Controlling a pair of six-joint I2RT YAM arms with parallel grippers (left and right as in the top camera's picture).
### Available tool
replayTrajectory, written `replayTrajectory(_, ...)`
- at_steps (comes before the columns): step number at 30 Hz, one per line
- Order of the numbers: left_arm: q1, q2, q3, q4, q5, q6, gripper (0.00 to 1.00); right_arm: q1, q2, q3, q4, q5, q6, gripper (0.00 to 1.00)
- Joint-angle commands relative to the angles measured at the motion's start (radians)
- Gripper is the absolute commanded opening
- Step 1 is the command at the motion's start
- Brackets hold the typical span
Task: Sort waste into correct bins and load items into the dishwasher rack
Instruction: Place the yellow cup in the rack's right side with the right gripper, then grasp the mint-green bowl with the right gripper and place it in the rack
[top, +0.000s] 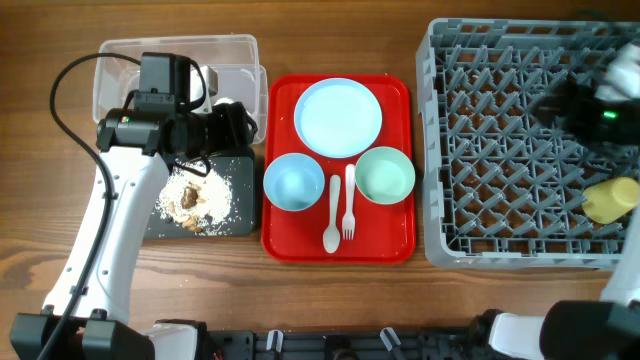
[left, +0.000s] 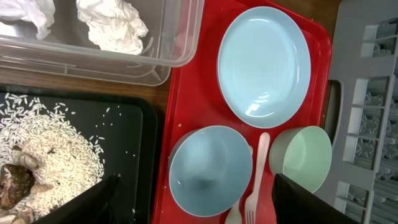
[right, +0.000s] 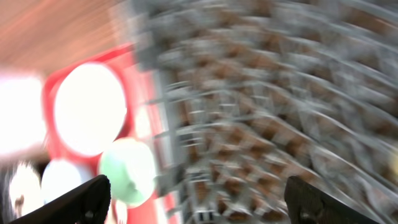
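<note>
Clear tub: back-left on the desk; two crumpled pieces of white tissue lie inside.
Black tray: just in front of the tub, with rice grains and brown lumps heaped in it.
Left pincer: wide, holding nothing. It hangs over the edge where the black tray meets the red tray, and the blue bowl shows between its fingers.
Red tray load: plate at the back, blue bowl front-left, mint bowl front-right. The spoon and fork lie side by side between the bowls.
Left-side risk: the cutlery lies just beside the blue bowl, so a descending finger could flick it off the tray. A smooth rim may also slip from the grip.
Rack: right of the red tray, mostly bare pegs.
Yellow cup: at the rack's right edge; I cannot tell whether it is upright or tipped.
Right pincer: wide, nothing between the fingers. It is above the rack's back-right, well apart from the tray's dishes.
Right-side risk: its view is smeared, which suggests speed. A low sweep could snag pegs or knock the cup.
</note>
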Motion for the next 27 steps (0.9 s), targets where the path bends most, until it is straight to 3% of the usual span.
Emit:
replayTrajectory(1,0.003,-0.018,0.002,-0.003,-0.014,0.008,0.77,0.244,0.019,0.007,0.000,-0.042,-0.166,0.91)
replayTrajectory(5,0.003,-0.018,0.002,-0.019,-0.014,0.009,0.79,0.526,0.135,0.006,0.041,0.020,-0.221,0.88)
replayTrajectory(8,0.003,-0.018,0.002,-0.021,-0.014,0.008,0.79,0.636,0.247,0.006,0.051,0.121,-0.219,0.89)
replayTrajectory(15,0.003,-0.018,0.002,-0.021,-0.014,0.008,0.80,0.679,0.552,0.006,0.068,0.199,-0.137,0.87)
replayTrajectory(16,0.003,-0.018,0.002,-0.021,-0.014,0.009,0.80,0.679,0.585,0.006,0.069,0.199,-0.126,0.83)
replayTrajectory(19,0.003,-0.018,0.002,-0.021,-0.014,0.009,0.80,0.679,0.623,0.006,0.068,0.237,-0.075,0.55)
replayTrajectory(21,0.003,-0.018,0.002,-0.021,-0.014,0.009,0.80,0.678,0.615,0.006,0.063,0.297,-0.018,0.24)
replayTrajectory(24,0.003,-0.018,0.002,-0.021,-0.014,0.009,0.80,0.671,0.570,0.009,0.062,0.386,0.043,0.04)
replayTrajectory(27,0.003,-0.018,0.002,-0.021,-0.014,0.009,0.80,0.666,0.452,0.023,0.063,0.397,0.045,0.05)
